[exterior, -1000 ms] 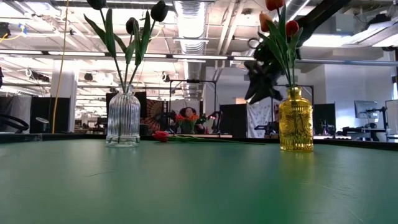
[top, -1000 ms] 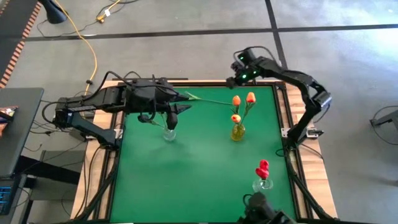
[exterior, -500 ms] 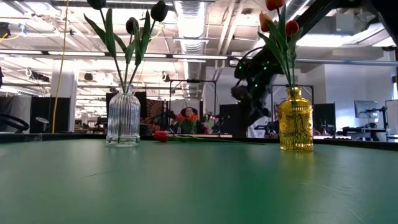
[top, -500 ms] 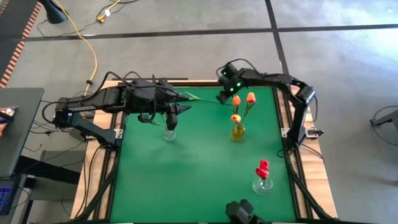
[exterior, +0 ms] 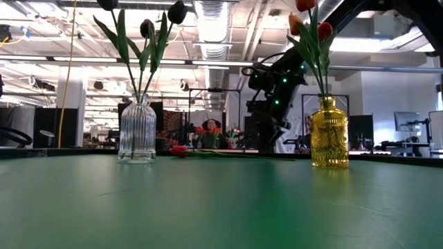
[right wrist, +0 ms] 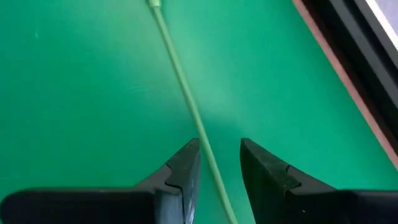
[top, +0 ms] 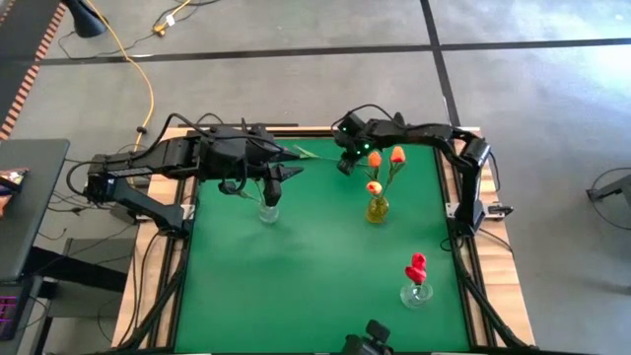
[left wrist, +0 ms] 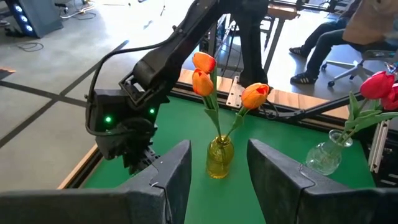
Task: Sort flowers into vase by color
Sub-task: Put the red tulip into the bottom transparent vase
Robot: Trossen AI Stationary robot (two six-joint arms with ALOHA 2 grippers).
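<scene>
Right wrist view alone shows the right gripper [right wrist: 219, 163], fingers parted, straddling a thin green stem [right wrist: 181, 81] lying flat on the desk [right wrist: 74, 112].

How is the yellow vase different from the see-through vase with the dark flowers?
The yellow vase is golden and bumpy; the clear vase is see-through glass with straight ribs. The yellow vase holds orange tulips; the clear vase holds black tulips. The left gripper hangs by the clear vase, the right gripper near the yellow one. Both stand upright on the green table.
</scene>
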